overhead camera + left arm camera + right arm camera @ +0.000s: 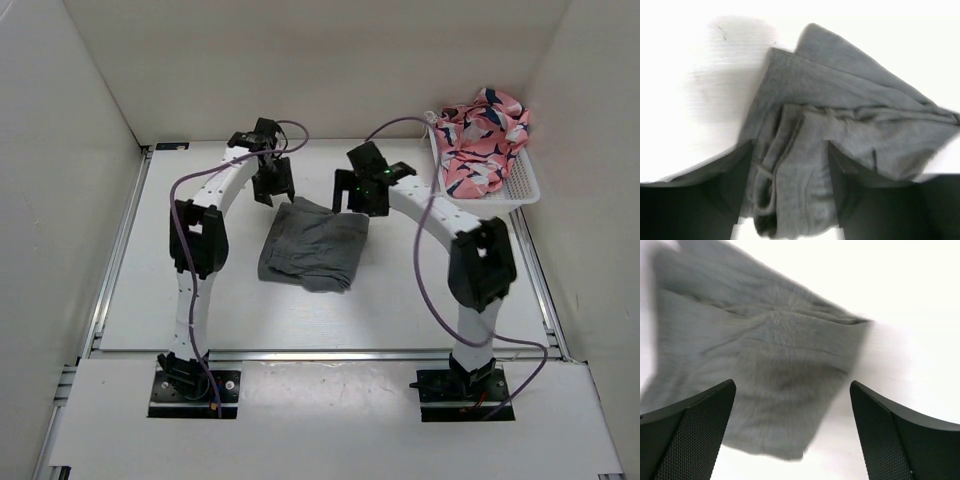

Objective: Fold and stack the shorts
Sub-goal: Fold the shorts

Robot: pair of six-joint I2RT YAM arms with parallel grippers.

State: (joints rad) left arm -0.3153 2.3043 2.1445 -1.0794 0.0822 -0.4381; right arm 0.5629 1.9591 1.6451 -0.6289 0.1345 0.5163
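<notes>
The grey shorts (312,245) lie folded in a rough rectangle on the white table, between the two arms. My left gripper (272,188) hovers over their far left corner. In the left wrist view, bunched fabric of the shorts (840,100) fills the gap of the left gripper (790,150), whose jaws stand apart. My right gripper (365,200) hangs over the far right corner. In its wrist view the right gripper (792,385) is wide open just above a flat corner of the shorts (755,355), with nothing gripped.
A white basket (520,185) stands at the back right of the table, holding pink patterned clothing (485,140). White walls close in the back and both sides. The arm bases sit at the near edge.
</notes>
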